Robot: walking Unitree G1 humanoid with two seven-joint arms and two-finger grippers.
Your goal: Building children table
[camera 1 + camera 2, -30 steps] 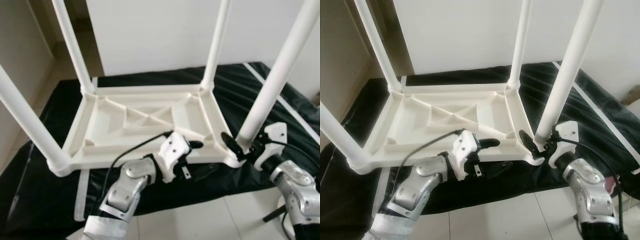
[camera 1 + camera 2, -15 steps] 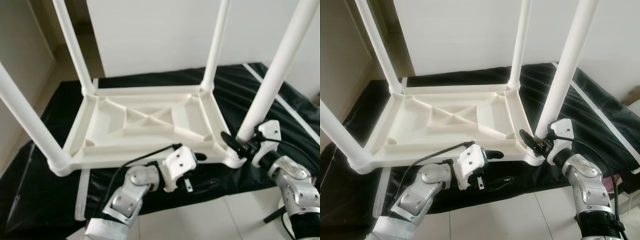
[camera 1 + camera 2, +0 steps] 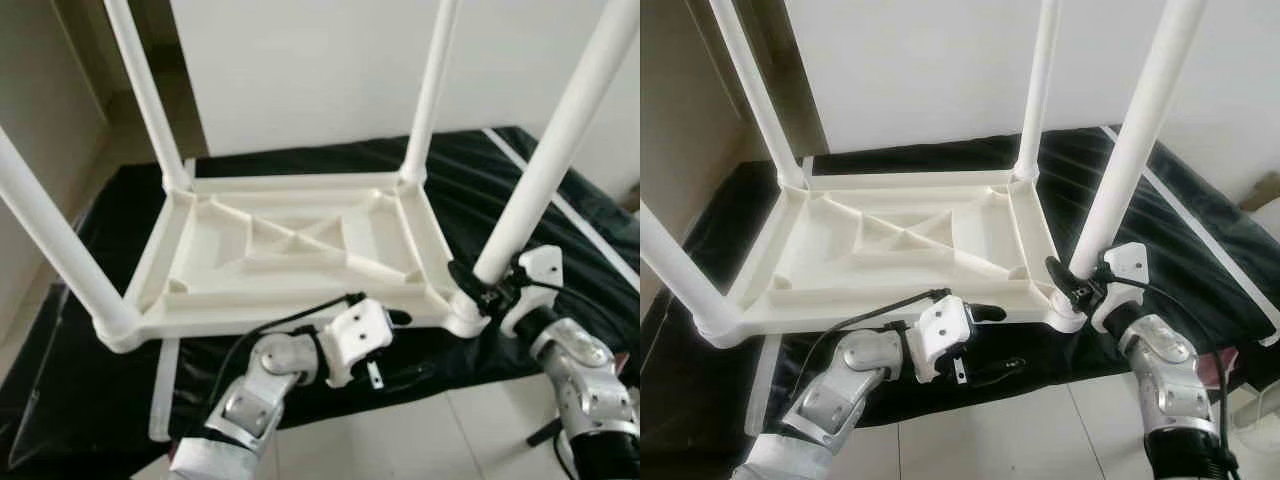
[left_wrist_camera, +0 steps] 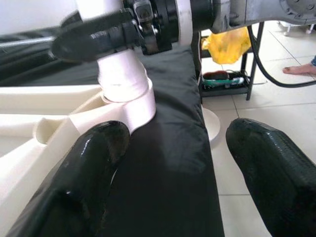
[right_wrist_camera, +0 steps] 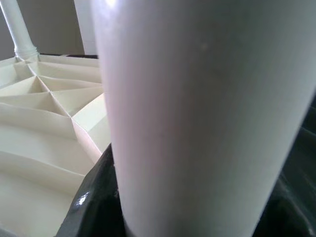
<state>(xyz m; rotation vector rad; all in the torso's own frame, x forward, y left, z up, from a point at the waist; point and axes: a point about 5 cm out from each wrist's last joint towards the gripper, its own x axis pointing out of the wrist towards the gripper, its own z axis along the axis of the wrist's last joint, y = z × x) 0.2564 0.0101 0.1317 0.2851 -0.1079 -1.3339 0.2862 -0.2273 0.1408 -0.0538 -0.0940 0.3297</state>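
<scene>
white table [image 3: 900, 245] lying upside down on a black sheet [image 3: 1200, 250], four legs pointing up

the right gripper [image 3: 1077, 283] is clamping the near right leg [image 3: 1130, 150] just above its corner socket; the left gripper [image 3: 992, 340] is sitting at the table's near edge with fingers spread wide, one finger [image 4: 94, 163] touching the white rim, the other [image 4: 271, 168] out over the sheet, holding nothing; tiled floor [image 3: 1020, 430] is lying in front of the sheet.
</scene>
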